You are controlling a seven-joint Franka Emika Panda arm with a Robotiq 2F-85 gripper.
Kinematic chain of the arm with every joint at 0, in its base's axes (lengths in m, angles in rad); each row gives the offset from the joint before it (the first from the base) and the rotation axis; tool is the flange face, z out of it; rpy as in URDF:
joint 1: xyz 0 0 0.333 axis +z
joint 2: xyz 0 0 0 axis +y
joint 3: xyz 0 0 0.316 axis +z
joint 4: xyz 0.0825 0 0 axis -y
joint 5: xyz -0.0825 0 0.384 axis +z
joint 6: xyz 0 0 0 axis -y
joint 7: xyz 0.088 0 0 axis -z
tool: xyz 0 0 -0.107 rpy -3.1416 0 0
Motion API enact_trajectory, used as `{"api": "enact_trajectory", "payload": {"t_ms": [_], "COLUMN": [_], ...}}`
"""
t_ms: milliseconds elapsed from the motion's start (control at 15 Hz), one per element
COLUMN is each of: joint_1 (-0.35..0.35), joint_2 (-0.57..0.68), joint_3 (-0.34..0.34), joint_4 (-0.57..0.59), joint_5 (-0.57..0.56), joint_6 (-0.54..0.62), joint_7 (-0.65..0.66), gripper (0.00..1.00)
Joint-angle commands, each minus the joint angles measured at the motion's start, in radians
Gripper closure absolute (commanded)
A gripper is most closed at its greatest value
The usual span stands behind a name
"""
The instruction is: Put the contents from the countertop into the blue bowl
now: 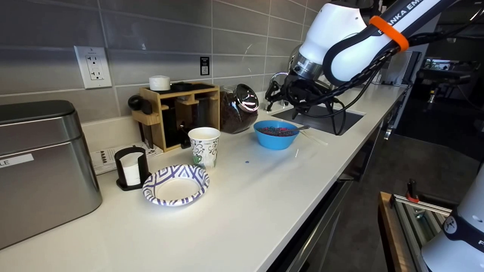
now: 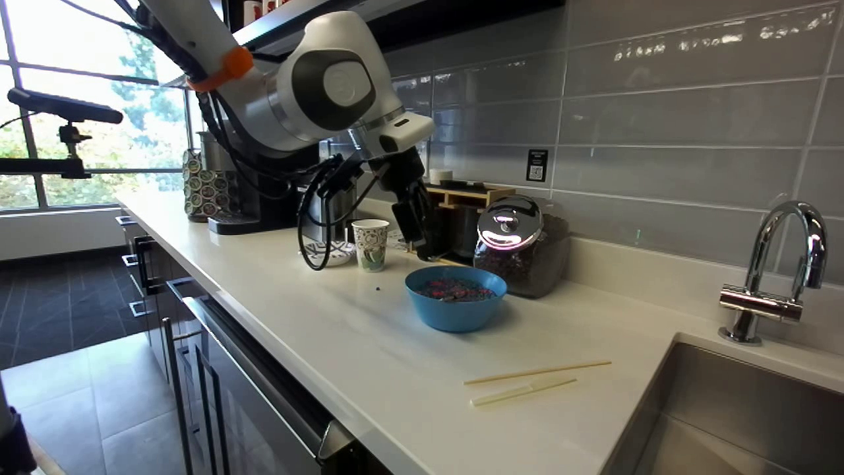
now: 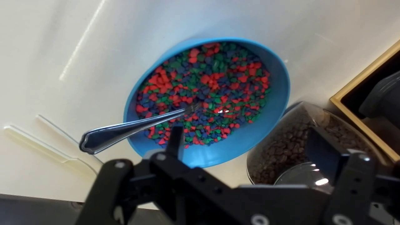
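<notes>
The blue bowl [image 1: 275,142] stands on the off-white countertop [image 1: 227,223] and shows in both exterior views [image 2: 455,318]. In the wrist view the bowl [image 3: 215,156] holds small red, green and blue pebbles [image 3: 212,81]. A metal utensil [image 3: 125,128] leans in it; its head is buried and its handle sticks out over the rim. A small blue speck [image 2: 378,288] lies on the countertop. My gripper [image 3: 250,142] is open and empty above the countertop; one finger overlaps the bowl's edge in the wrist view, the other a jar.
A coffee-bean jar [image 2: 521,257] stands close beside the bowl. A wooden organizer [image 1: 181,113], paper cup [image 1: 204,147], patterned bowl [image 1: 176,189] and steel bin [image 1: 45,177] stand farther along. A thin stick [image 2: 537,372] and pale plastic piece [image 2: 524,390] lie near the sink [image 2: 738,409].
</notes>
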Motion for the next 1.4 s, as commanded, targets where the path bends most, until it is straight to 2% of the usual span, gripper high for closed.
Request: {"api": "enact_trajectory", "payload": {"t_ms": [0, 67, 133, 200, 267, 333, 467, 800, 933, 1067, 1133, 1333], "joint_1": [-0.012, 0.034, 0.028, 0.056, 0.04, 0.066, 0.071, 0.031, 0.046, 0.079, 0.087, 0.096], "joint_2": [0.018, 0.02, 0.017, 0.008, -0.006, -0.019, -0.037, -0.055, -0.05, -0.037, -0.046, -0.043], "joint_3": [0.013, -0.029, -0.027, -0.045, -0.036, -0.052, -0.054, -0.025, -0.044, -0.074, -0.084, -0.095], "joint_4": [0.01, 0.014, 0.016, 0.018, 0.022, 0.025, 0.038, 0.084, 0.094, 0.098, 0.091, 0.091], "joint_5": [-0.017, -0.014, -0.037, -0.005, -0.048, -0.023, -0.072, -0.357, -0.424, -0.422, -0.406, -0.411], "joint_6": [-0.018, -0.042, -0.058, -0.081, -0.106, -0.143, -0.19, -0.234, -0.221, -0.233, -0.213, -0.213], "joint_7": [0.021, 0.011, 0.014, -0.011, 0.016, -0.017, -0.032, 0.016, 0.007, -0.034, -0.014, -0.029], "gripper": [0.0, 0.0, 0.0, 0.0, 0.0, 0.0, 0.0, 0.0, 0.0, 0.0, 0.0, 0.0]}}
